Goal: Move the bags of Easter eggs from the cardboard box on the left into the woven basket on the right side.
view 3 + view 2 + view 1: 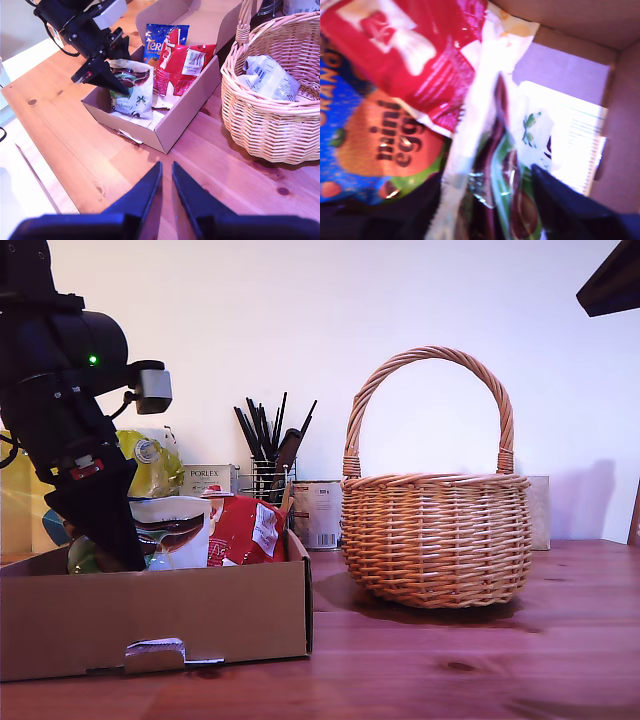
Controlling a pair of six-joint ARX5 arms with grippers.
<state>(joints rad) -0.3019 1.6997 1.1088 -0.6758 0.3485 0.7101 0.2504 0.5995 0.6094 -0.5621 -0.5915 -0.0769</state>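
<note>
**Inspector:** Report my first gripper.

**Assistant:** My first gripper [114, 86] is down inside the cardboard box [150, 615], at the exterior view's left. Its jaws stand on either side of the top edge of the white and green bag [132, 92]. In the first wrist view the dark fingers [570, 205] flank that bag [495, 185], but the picture is blurred, so I cannot tell whether they are pressed shut on it or only stand around it.

**Inspector:** The other bags?

**Assistant:** The red bag [182, 67] with a white label leans just beside the white and green one, and the blue bag [162, 42] stands behind it, against the far wall of the box. All three remain in the box. One pale bag [270, 75] lies inside the woven basket [435, 540].

**Inspector:** Position of the basket?

**Assistant:** It stands upright on the wooden table [480, 660], toward the exterior view's right, near the box but not touching it.

**Inspector:** My second gripper?

**Assistant:** My second gripper [166, 172] hangs above the bare table in front of the box. Its fingertips are almost together, with only a thin gap between them, and they hold nothing.

**Inspector:** Background items?

**Assistant:** A wire pot of black utensils [268, 455] and a white Porlex carton [208, 478] stand behind the box.
</note>
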